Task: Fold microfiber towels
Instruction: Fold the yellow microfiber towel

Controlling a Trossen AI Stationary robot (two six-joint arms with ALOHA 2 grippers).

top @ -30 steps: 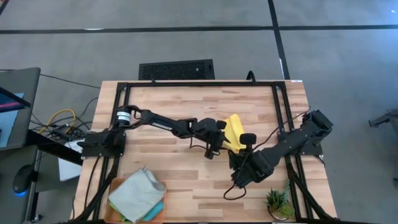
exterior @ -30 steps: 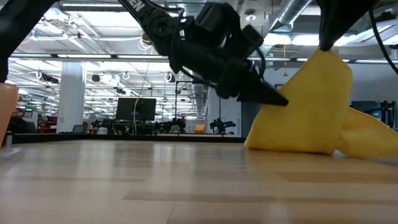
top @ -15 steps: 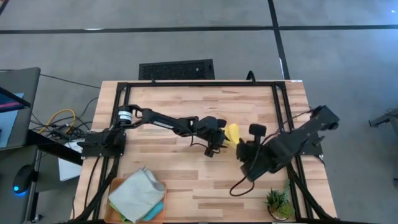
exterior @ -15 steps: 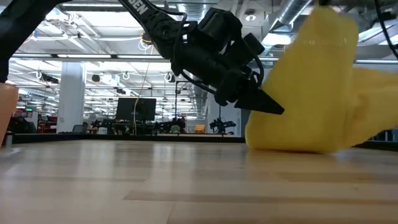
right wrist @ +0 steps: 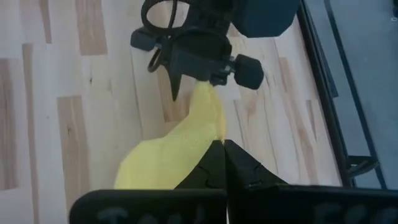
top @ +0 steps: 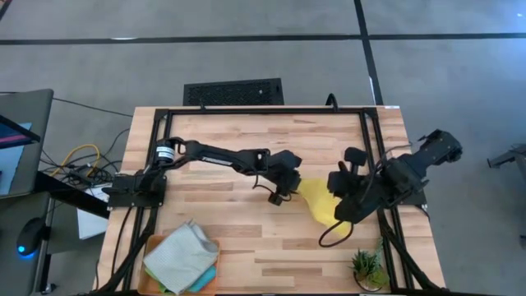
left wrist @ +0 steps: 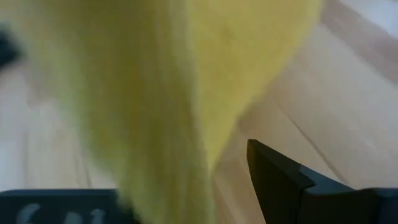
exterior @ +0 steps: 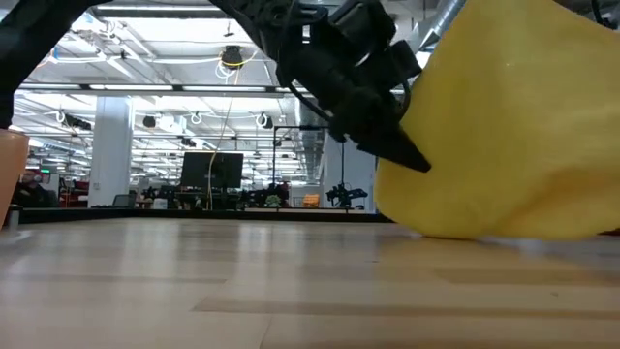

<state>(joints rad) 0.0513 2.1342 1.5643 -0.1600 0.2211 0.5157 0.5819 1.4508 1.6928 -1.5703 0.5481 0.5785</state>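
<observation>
Yellow towel point(top: 320, 202) hanging mid-worktop point(top: 214, 230), between the arms | your left gripper point(top: 283, 187) part open beside it | right gripper point(right wrist: 222, 163) clamped together on one end.

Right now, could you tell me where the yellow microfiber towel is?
In the high view, the yellow microfiber towel hangs right of table centre, held by the right end effector, with the left end effector part open beside it.

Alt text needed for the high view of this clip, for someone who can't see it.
Overhead view of a wooden table: the right robot arm holds a yellow towel near the middle, the left hand part open beside it and the right hand shut on one end. An orange tray at the near-left corner holds a grey towel over a teal one; a small potted plant stands near-right.
</observation>
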